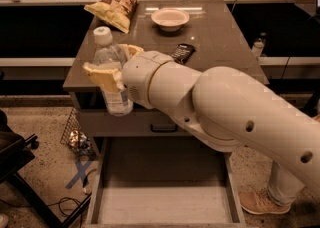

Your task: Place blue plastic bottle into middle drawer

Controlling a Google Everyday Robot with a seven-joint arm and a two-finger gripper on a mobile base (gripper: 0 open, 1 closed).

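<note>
My gripper is shut on the blue plastic bottle, a clear bottle with a white cap, held upright in the air over the front left corner of the cabinet. Its yellowish fingers clasp the bottle's upper body. The middle drawer stands pulled out below, with a pale flat floor and thin side walls. The bottle hangs almost straight above the drawer's back left corner. My big white arm reaches in from the right and hides part of the cabinet front.
On the cabinet top lie a crinkled chip bag, a white bowl and a small dark packet. A closed drawer front with a black handle sits above the open drawer. A person's shoe is at the right.
</note>
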